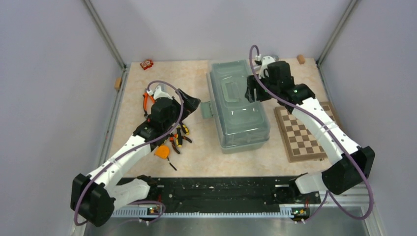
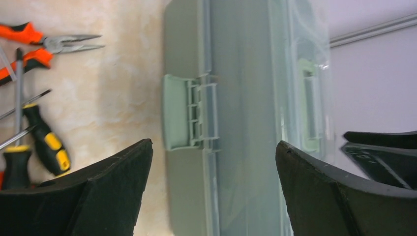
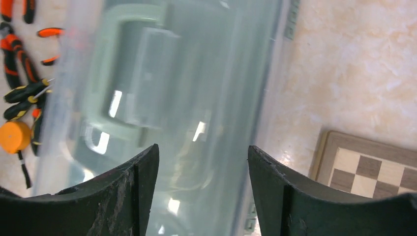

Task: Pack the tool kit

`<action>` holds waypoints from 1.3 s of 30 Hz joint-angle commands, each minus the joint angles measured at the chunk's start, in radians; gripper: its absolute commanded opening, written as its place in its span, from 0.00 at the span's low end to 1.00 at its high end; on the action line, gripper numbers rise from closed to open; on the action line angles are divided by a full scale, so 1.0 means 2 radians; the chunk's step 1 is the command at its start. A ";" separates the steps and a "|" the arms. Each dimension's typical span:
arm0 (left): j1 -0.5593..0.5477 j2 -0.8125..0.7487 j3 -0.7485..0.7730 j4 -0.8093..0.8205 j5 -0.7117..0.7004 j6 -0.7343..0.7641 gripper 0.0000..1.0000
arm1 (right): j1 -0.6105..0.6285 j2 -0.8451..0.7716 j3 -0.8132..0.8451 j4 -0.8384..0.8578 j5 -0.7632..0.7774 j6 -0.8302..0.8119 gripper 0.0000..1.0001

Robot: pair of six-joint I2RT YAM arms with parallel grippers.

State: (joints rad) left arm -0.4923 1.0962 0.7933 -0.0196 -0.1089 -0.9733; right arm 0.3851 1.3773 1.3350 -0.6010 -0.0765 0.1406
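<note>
The sage-green toolbox (image 1: 238,105) stands mid-table with its translucent lid down. Its left latch (image 2: 189,112) sticks out sideways. My left gripper (image 1: 193,103) is open and empty, just left of the box and facing that latch (image 1: 205,109); it also shows in the left wrist view (image 2: 214,147). My right gripper (image 1: 252,88) is open and empty, over the lid's right side near the handle (image 3: 113,73); it also shows in the right wrist view (image 3: 203,152). Orange-handled pliers (image 1: 146,101), black-yellow screwdrivers (image 1: 179,137) and the orange tape measure (image 1: 163,152) lie on the table left of the box.
A brown-and-cream chessboard (image 1: 305,132) lies right of the toolbox, under my right arm. A small red object (image 1: 146,64) sits at the back left. Small wooden blocks (image 1: 118,82) sit at the table's edges. Walls close off the back and both sides.
</note>
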 commanded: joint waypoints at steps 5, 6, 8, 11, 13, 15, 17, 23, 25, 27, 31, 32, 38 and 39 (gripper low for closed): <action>0.002 -0.077 -0.029 -0.101 -0.035 0.033 0.99 | 0.128 0.044 0.114 -0.073 0.108 -0.038 0.56; 0.002 -0.084 -0.032 -0.107 -0.037 0.037 0.99 | 0.138 0.051 0.121 -0.075 0.110 -0.042 0.54; 0.002 -0.095 -0.035 -0.121 -0.042 0.045 0.99 | 0.152 0.071 0.138 -0.082 0.112 -0.045 0.51; 0.002 -0.109 -0.038 -0.134 -0.044 0.055 0.99 | 0.166 0.101 0.171 -0.089 0.117 -0.049 0.49; 0.002 -0.116 -0.040 -0.141 -0.045 0.059 0.99 | 0.172 0.120 0.190 -0.090 0.117 -0.046 0.48; 0.002 -0.122 -0.041 -0.147 -0.046 0.065 0.99 | 0.174 0.140 0.210 -0.094 0.122 -0.036 0.47; 0.002 -0.129 -0.043 -0.154 -0.048 0.069 0.99 | 0.176 0.159 0.229 -0.106 0.136 -0.027 0.46; 0.002 -0.152 -0.054 -0.166 -0.061 0.083 0.99 | 0.182 0.198 0.245 -0.158 0.202 -0.025 0.45; 0.002 -0.156 -0.056 -0.167 -0.064 0.088 0.99 | 0.183 0.198 0.237 -0.161 0.210 -0.027 0.45; 0.002 -0.158 -0.057 -0.166 -0.064 0.091 1.00 | 0.183 0.199 0.234 -0.162 0.198 -0.029 0.45; 0.003 -0.154 -0.055 -0.164 -0.063 0.100 0.99 | 0.194 0.229 0.255 -0.192 0.202 -0.029 0.45; 0.003 -0.153 -0.055 -0.164 -0.063 0.101 1.00 | 0.195 0.241 0.264 -0.200 0.199 -0.025 0.47; 0.003 -0.152 -0.055 -0.157 -0.049 0.100 1.00 | 0.185 0.261 0.254 -0.204 0.123 0.024 0.51; 0.003 -0.152 -0.056 -0.153 -0.044 0.098 1.00 | 0.180 0.259 0.248 -0.195 0.100 0.036 0.51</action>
State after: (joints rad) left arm -0.4915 0.7944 0.6880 -0.3676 -0.2214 -0.7856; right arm 0.7578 1.8179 1.8816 -0.9176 0.2901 0.1143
